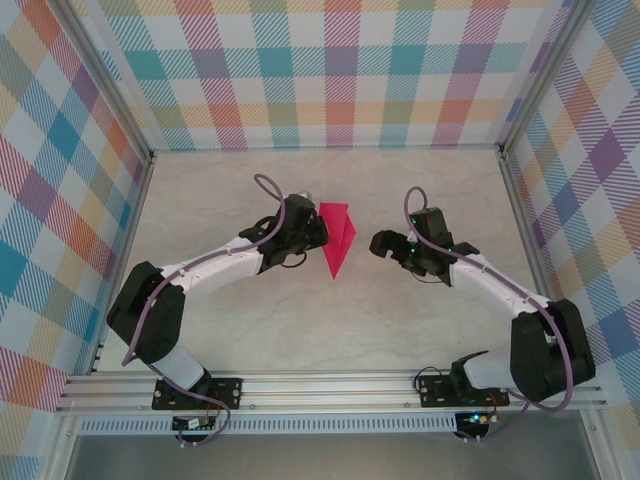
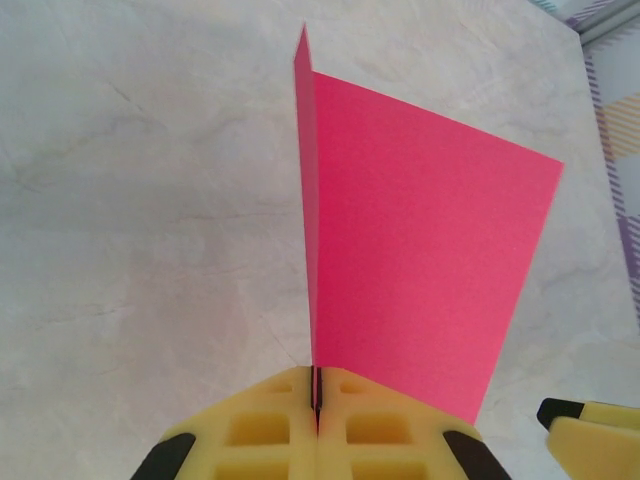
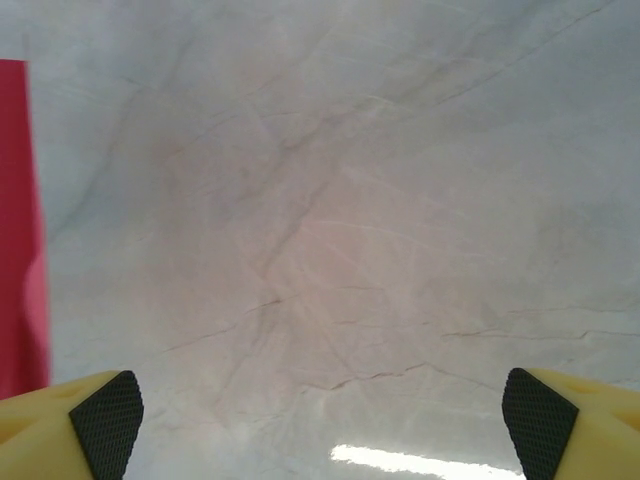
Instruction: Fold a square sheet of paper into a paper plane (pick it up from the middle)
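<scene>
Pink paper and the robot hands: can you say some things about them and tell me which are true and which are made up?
1. The left gripper is pinching the pink paper. True.
2. The right gripper is squeezed shut. False: it is wide open and holds nothing.
3. The pink paper is a flat, unfolded sheet. False: it is folded along a crease, with the two sides meeting in the left gripper.
4. There is a gap between the right gripper and the pink paper. True: in the top view it sits off to the paper's right, not touching it.
</scene>
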### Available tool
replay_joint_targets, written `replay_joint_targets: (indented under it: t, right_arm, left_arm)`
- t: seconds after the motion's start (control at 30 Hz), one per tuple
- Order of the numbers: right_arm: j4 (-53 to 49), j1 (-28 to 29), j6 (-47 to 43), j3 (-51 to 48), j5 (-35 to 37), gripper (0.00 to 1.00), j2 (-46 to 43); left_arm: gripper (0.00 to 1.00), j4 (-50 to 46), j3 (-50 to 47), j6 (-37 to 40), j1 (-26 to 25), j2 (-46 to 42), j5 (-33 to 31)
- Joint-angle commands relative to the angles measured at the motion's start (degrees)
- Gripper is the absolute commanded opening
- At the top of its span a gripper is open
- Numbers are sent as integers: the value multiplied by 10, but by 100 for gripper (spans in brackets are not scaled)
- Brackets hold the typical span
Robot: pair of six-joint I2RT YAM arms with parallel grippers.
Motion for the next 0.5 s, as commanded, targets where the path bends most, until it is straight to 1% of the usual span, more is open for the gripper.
replay_joint_targets:
  t: [0.0, 0.07, 0.2, 0.27, 0.47]
  right_arm:
    - [34, -2, 7, -10, -54, 92, -27]
    - [37, -2, 6, -8, -83, 85, -24]
    - [39, 4, 16, 3, -123, 73, 2]
    - [35, 16, 15, 11, -124, 69, 21]
    - [5, 62, 14, 45, -96, 59, 79]
  left_arm:
    - [0, 114, -34, -38, 13, 24, 86]
    - [0, 160, -50, -55, 19, 48, 110]
    - [0, 207, -62, -77, 22, 94, 125]
    - [0, 231, -68, -87, 23, 118, 135]
    - [0, 290, -101, -111, 34, 159, 149]
